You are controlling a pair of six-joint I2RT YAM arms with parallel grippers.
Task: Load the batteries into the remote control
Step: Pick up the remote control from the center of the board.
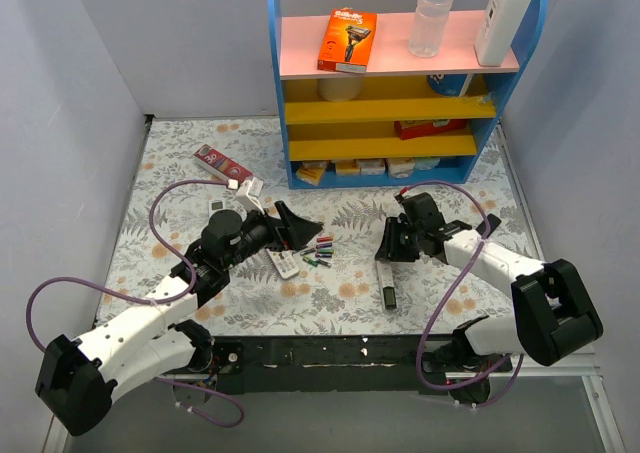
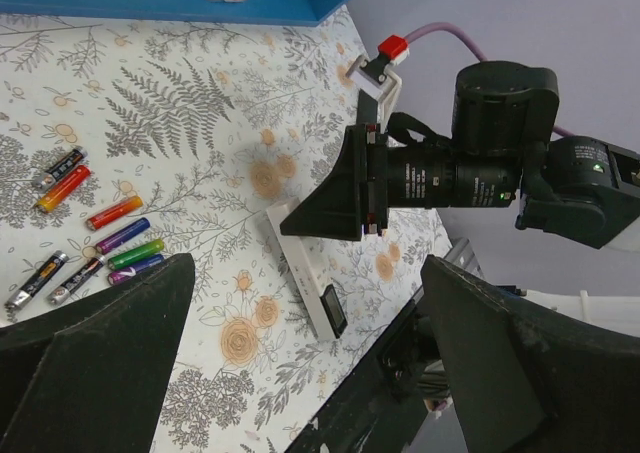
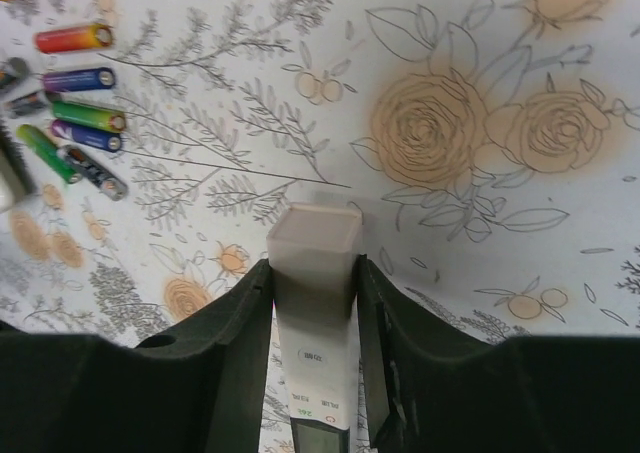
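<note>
Right wrist view: shows the right gripper [image 3: 313,273] narrowed onto the remote control [image 3: 313,235], one finger pressed to each long side just short of its pale end cap. Reads as a hold rather than a hover, with no visible gap on either flank. Grips close to that end, probably to leave the rest of the slim body free for access to a battery cover. Cannot tell from here whether lifted or flat on the floral cloth [image 3: 480,223]; seen from the left wrist view, appears to lie flat, dark end toward the near edge of the cloth.

Top external view: puts the batteries [image 1: 318,251] in a loose cluster on the cloth between the two arms, nearer the left one and well apart from the held remote control. Includes red, green, blue and black cells, none of them picked up. Finds the left gripper [image 1: 297,223] spread wide and holding nothing, poised just beside the cluster and near a small white remote [image 1: 283,264], presumably ready to take a cell after exposure of the compartment.

Suggests an early step: steadying or turning the remote control before any loading. Calls next for a firm, centred squeeze; risks a slip or twist of so slim a body under a pinch so near one end.
</note>
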